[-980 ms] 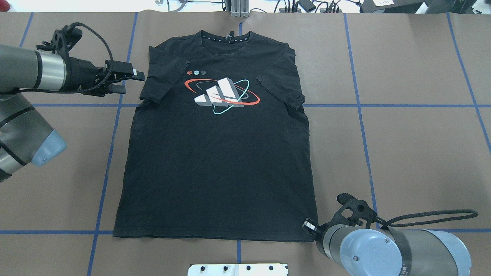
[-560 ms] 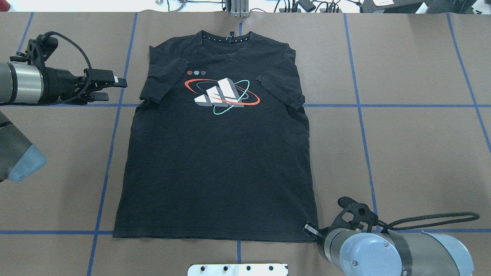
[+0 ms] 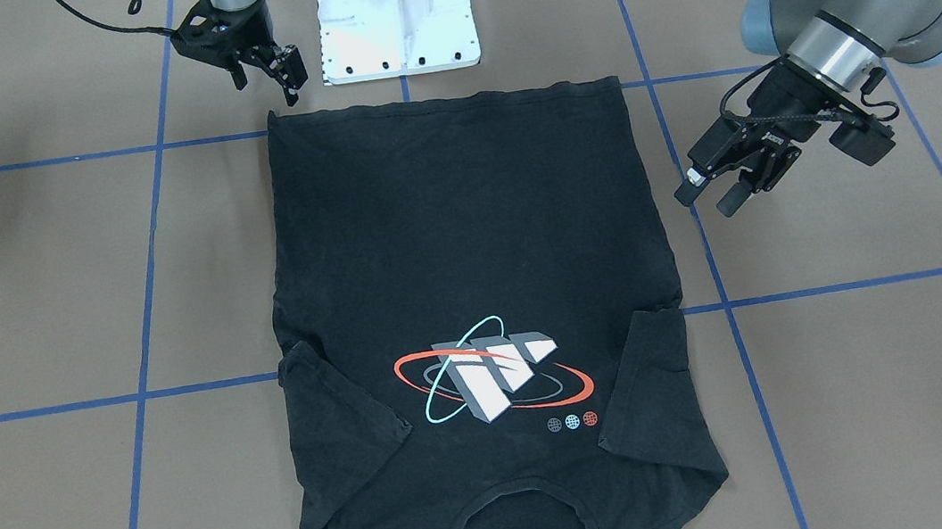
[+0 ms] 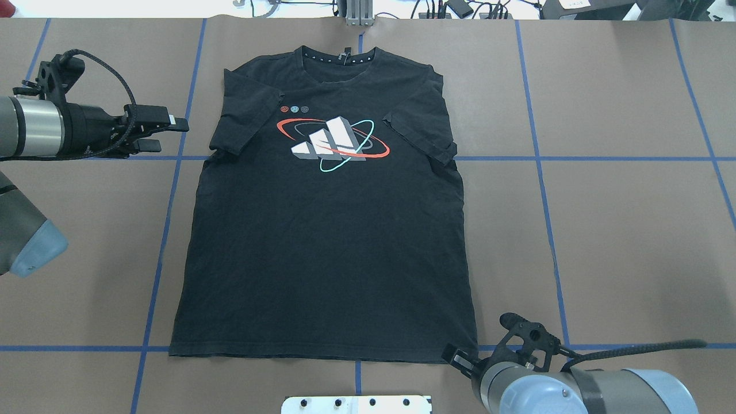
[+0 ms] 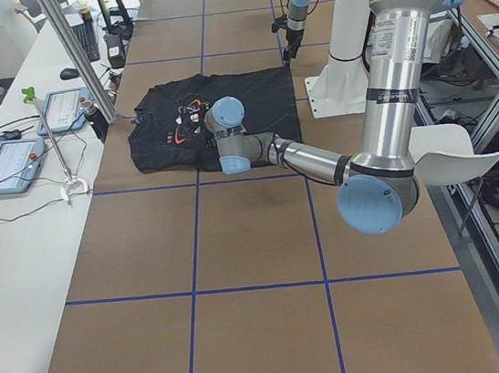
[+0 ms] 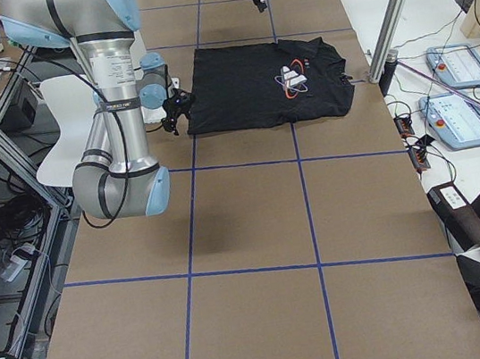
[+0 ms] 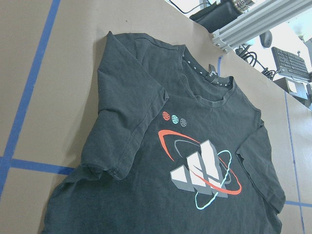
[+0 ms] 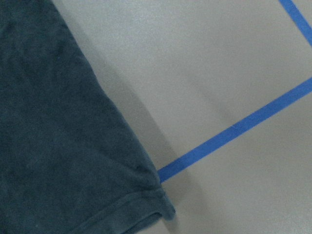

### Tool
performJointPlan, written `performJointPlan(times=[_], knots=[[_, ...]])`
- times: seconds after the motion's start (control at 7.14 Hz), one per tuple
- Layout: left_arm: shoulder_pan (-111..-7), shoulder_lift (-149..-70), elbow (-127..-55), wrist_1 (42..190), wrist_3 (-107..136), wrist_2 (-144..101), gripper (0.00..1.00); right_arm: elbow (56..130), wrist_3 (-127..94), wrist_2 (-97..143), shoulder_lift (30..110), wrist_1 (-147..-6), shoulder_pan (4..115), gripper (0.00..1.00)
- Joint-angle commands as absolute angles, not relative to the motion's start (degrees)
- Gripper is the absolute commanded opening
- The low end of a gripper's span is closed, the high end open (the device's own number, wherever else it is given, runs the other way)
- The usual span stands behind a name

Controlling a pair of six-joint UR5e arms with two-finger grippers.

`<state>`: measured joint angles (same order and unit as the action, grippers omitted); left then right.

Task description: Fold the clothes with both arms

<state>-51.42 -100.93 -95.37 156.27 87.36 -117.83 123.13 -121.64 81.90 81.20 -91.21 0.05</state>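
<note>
The black T-shirt (image 4: pixel 328 241) lies flat and face up on the brown table, collar at the far edge, logo (image 4: pixel 333 144) showing, both sleeves folded in over the chest. It also shows in the front-facing view (image 3: pixel 467 229) and the left wrist view (image 7: pixel 161 161). My left gripper (image 4: pixel 171 134) is open and empty, left of the shirt's left sleeve and apart from it; it also shows in the front-facing view (image 3: pixel 706 201). My right gripper (image 4: pixel 457 359) is open and empty beside the near right hem corner (image 8: pixel 156 202); it also shows in the front-facing view (image 3: pixel 273 80).
The white base plate (image 4: pixel 356 403) sits at the near edge, just below the hem. Blue tape lines (image 4: pixel 540 158) cross the table. An aluminium post (image 4: pixel 356 11) and cables stand beyond the far edge. Tablets (image 6: pixel 458 66) lie on a side bench.
My left gripper has drawn back to the left, away from the sleeve. My right gripper has shifted toward the near edge, beside the hem corner. The shirt has not moved.
</note>
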Motion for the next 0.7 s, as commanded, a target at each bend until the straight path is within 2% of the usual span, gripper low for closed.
performJointPlan(times=[0.0, 0.14, 0.28, 0.42, 0.56], knots=[[-51.4, -100.9, -95.4, 156.3, 87.4, -117.8, 0.99, 121.6, -120.4, 80.3, 81.1, -91.2, 1.5, 1.00], [-51.4, -100.9, -95.3, 156.3, 87.4, -117.8, 0.99, 120.9, -119.8, 79.3, 80.9, -91.1, 1.8, 0.97], [-51.4, -100.9, -95.3, 156.3, 87.4, -117.8, 0.99, 120.8, -119.8, 79.3, 80.3, -91.2, 2.1, 0.76], [-51.4, -100.9, -95.3, 156.2, 87.4, -117.8, 0.99, 120.7, -119.8, 79.2, 80.3, -91.2, 1.6, 0.69], [-51.4, -100.9, -95.1, 156.3, 87.4, -117.7, 0.99, 120.5, -119.9, 78.8, 80.3, -91.2, 0.8, 0.69]])
